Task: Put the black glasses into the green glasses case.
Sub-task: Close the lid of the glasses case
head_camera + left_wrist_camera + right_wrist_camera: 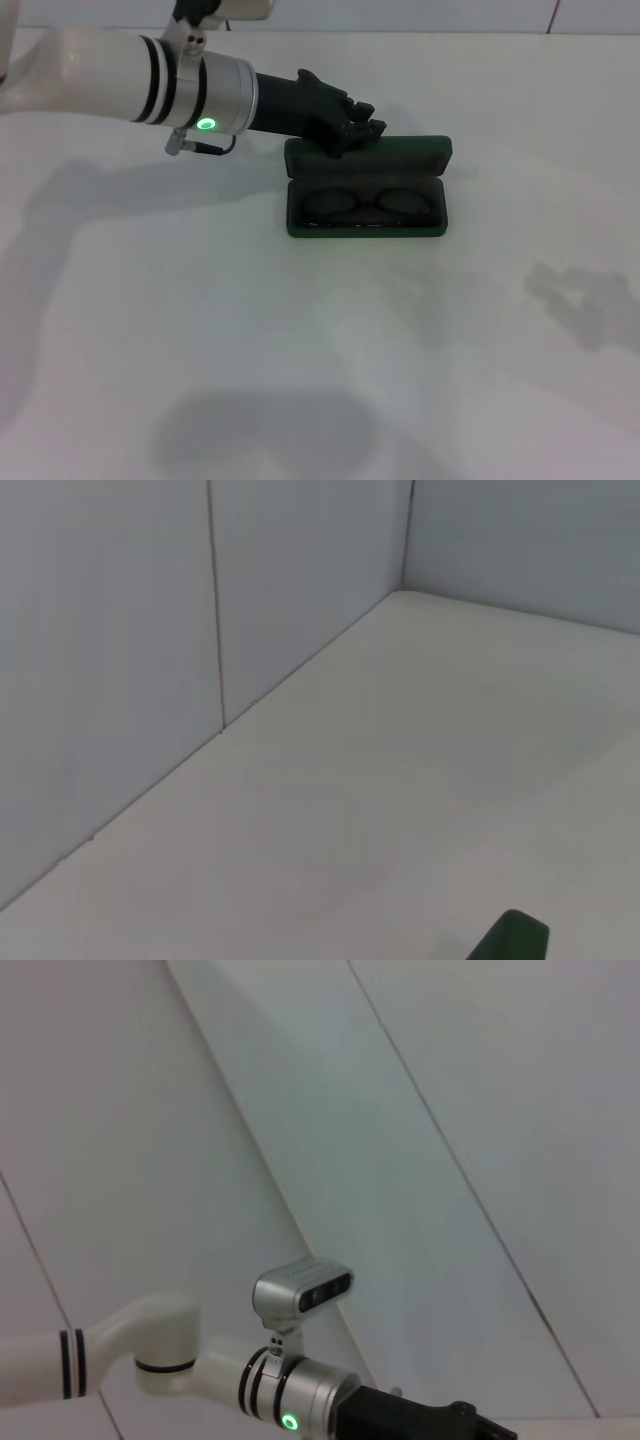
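Note:
The green glasses case [366, 229] lies open on the white table, a little right of the middle in the head view. Its lid [410, 158] stands up at the far side. The black glasses [366, 203] lie inside the case's base, lenses side by side. My left gripper [356, 127] reaches in from the left and sits at the lid's top edge near the middle, touching or just above it. A dark green corner of the case [512, 937] shows in the left wrist view. My right gripper is out of view.
The white table [300, 340] spreads all around the case. A pale wall [120, 660] meets the table's far edge. My left arm [300, 1395] with its green light shows in the right wrist view.

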Controlling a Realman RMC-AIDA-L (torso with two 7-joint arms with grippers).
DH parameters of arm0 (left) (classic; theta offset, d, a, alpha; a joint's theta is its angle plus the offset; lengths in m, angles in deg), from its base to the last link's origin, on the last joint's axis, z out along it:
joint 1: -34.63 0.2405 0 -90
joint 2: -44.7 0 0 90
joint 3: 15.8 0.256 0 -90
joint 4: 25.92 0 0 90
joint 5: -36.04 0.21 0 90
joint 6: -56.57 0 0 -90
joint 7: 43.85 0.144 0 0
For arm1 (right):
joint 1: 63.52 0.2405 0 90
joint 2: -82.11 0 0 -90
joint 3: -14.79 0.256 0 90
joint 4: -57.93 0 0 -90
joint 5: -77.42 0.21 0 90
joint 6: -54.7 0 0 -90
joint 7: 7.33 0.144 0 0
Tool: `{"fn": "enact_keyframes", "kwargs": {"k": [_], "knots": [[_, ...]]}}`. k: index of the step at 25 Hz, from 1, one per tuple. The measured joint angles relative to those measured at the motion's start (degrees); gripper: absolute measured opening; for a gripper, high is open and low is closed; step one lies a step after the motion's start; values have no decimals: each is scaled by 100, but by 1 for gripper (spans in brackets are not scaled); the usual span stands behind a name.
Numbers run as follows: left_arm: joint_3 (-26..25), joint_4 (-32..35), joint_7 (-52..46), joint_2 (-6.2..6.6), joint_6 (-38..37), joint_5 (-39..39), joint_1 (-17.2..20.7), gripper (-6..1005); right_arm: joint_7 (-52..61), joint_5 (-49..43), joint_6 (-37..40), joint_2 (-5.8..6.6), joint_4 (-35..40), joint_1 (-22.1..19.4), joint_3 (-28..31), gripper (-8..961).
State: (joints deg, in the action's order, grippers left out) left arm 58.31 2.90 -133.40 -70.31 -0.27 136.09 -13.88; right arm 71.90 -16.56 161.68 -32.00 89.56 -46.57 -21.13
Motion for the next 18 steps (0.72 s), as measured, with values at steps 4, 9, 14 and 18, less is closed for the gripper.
{"fn": "enact_keyframes", "kwargs": {"k": [4, 9, 14, 18], "knots": [[-1, 0, 4, -25, 107, 8, -36, 251, -19, -9, -137, -5, -42, 38, -19, 174], [31, 0, 3, -30, 120, 12, -53, 250, -22, -15, -221, -6, -42, 72, -49, 174], [48, -10, -9, -30, 113, 29, -49, 248, -25, -19, -268, -5, -42, 79, -49, 174], [50, -17, -35, -72, 90, 173, -45, 249, -28, -22, -331, -6, -42, 91, -47, 174]]}}
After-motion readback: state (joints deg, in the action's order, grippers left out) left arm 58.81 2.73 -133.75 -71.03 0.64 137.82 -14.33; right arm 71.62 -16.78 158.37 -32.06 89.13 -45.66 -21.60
